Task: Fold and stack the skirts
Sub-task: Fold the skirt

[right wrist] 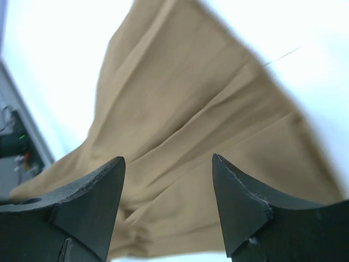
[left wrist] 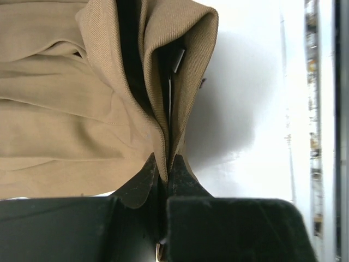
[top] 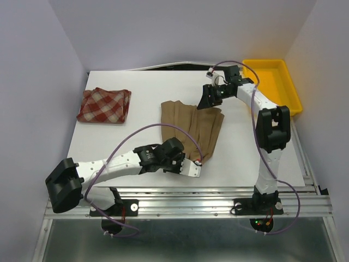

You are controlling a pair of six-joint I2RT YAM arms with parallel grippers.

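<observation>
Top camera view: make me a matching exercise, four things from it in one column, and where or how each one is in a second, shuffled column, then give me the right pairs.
Column one
1. plaid skirt
2. tan skirt
3. yellow tray
4. right gripper

Column two
A. open, above tan cloth
B. folded, far left
C. near edge pinched in the shut left gripper
D. far right corner

Pairs: 1-B, 2-C, 3-D, 4-A
</observation>
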